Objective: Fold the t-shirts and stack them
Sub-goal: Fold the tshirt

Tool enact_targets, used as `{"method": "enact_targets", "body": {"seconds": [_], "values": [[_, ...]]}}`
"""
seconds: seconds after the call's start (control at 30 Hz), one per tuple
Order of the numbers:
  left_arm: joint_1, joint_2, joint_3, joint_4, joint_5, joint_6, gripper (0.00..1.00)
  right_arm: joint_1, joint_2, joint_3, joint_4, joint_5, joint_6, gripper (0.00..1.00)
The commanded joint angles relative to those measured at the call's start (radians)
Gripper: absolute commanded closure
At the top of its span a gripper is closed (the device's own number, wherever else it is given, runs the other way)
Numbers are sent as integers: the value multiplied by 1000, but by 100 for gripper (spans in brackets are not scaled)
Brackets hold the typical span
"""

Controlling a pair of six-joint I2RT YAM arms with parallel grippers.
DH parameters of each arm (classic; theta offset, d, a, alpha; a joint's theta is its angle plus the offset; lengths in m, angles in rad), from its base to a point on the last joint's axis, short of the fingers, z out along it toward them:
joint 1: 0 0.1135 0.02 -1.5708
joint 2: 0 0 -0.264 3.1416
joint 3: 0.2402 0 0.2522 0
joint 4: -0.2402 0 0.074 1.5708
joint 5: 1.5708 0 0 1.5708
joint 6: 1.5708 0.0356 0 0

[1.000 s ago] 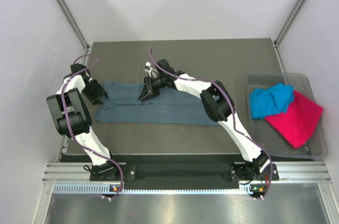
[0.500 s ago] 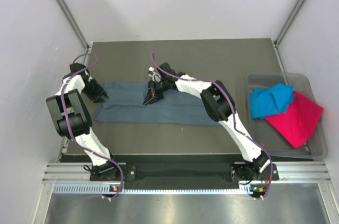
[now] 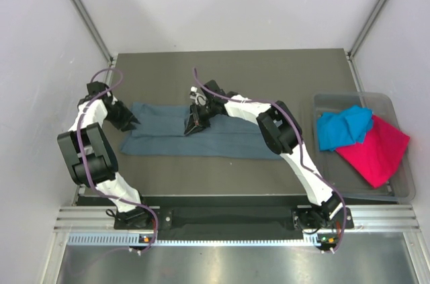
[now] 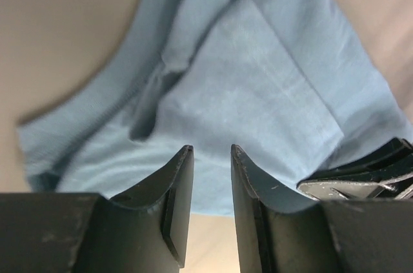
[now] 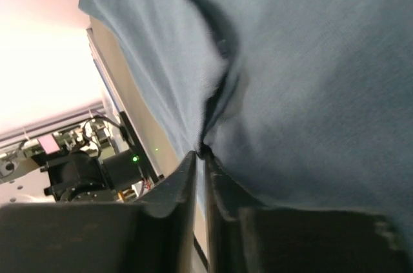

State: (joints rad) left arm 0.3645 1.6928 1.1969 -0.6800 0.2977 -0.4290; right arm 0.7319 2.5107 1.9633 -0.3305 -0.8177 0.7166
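- While the dusty slate-blue cloth t-shirt [image 3: 225, 139] lies mid-table, half-folded, the right gripper [image 3: 193, 125] is pinched tight on a ridge of it; the left gripper [image 3: 131, 121] hovers part-open, empty.
- Unfolded in the clear plastic tub [image 3: 336, 99]: the bright turquoise t-shirt [image 3: 342, 127] and magenta-pink t-shirt [image 3: 377, 153].

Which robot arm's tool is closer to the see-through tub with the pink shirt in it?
The right. The right tool pinches the slate-blue shirt near its middle, left of the tub. The left tool sits at that shirt's far left end, farther away.
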Motion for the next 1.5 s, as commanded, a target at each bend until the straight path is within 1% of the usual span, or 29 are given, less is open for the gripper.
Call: {"method": "enact_targets", "body": {"seconds": [0.0, 0.03, 0.1, 0.17, 0.3, 0.33, 0.43, 0.5, 0.53, 0.57, 0.6, 0.7, 0.73, 0.77, 0.83, 0.9, 1.0, 1.07, 1.13, 1.2, 1.27, 1.37, 1.43, 1.47], "values": [[-22, -39, -40, 39, 64, -45, 66, -8, -66, 26, -8, -28, -39, 86], [-25, -32, -36, 42, 70, -50, 66, -15, -69, 38, -24, -20, -51, 81], [-42, -19, -23, 52, 80, -62, 66, -23, -73, 63, -71, -8, -83, 78], [-50, -5, -17, 65, 83, -66, 66, -34, -82, 107, -102, 15, -111, 73], [-52, 24, -31, 59, 31, -53, 67, -34, -96, 146, -111, 20, -112, 71], [-50, 22, -52, 63, -30, -48, 67, -29, -98, 149, -101, 15, -105, 71], [-41, 25, -100, 83, -145, -16, 67, -23, -87, 148, -59, 0, -80, 72], [-26, 36, -121, 86, -176, -13, 67, -20, -69, 149, 26, -20, -14, 72], [-21, 34, -146, 100, -180, -17, 67, -16, -49, 157, 83, -30, 36, 73], [-21, 30, -157, 103, -178, -17, 67, -12, -32, 157, 97, -31, 53, 74], [-21, 25, -164, 105, -180, -19, 68, -12, -17, 195, 106, -35, 69, 74], [-21, -4, -183, 111, -184, -20, 67, 1, 48, 275, 117, -38, 115, 81], [-21, -7, -177, 108, -184, -17, 67, 7, 68, 279, 134, -40, 144, 86], [-19, -10, -172, 100, -184, -16, 67, 11, 74, 276, 165, -40, 158, 88], [-21, -13, -157, 89, -186, -11, 67, 15, 85, 244, 180, -26, 184, 91], [-21, -30, -148, 83, -180, -11, 67, 17, 102, 206, 208, -26, 198, 91], [-21, -64, -114, 63, -169, -11, 66, 15, 115, 169, 194, -15, 178, 91], [-21, -103, -88, 53, -152, -24, 63, 11, 129, 166, 157, -9, 135, 90], [-21, -137, -80, 43, -138, -37, 61, 0, 126, 167, 139, -18, 104, 86], [-19, -183, -91, 37, -121, -51, 57, -8, 100, 177, 113, -15, 89, 83], [-22, -226, -109, 33, -92, -69, 55, -14, 76, 190, 44, -14, 49, 81], [-22, -284, -166, 31, -74, -93, 52, -28, 5, 223, -106, 5, -31, 78], [-22, -347, -220, 30, -83, -112, 48, -40, -78, 215, -203, 47, -129, 71], [-22, -373, -239, 33, -92, -122, 46, -45, -111, 194, -296, 73, -169, 67]]}}
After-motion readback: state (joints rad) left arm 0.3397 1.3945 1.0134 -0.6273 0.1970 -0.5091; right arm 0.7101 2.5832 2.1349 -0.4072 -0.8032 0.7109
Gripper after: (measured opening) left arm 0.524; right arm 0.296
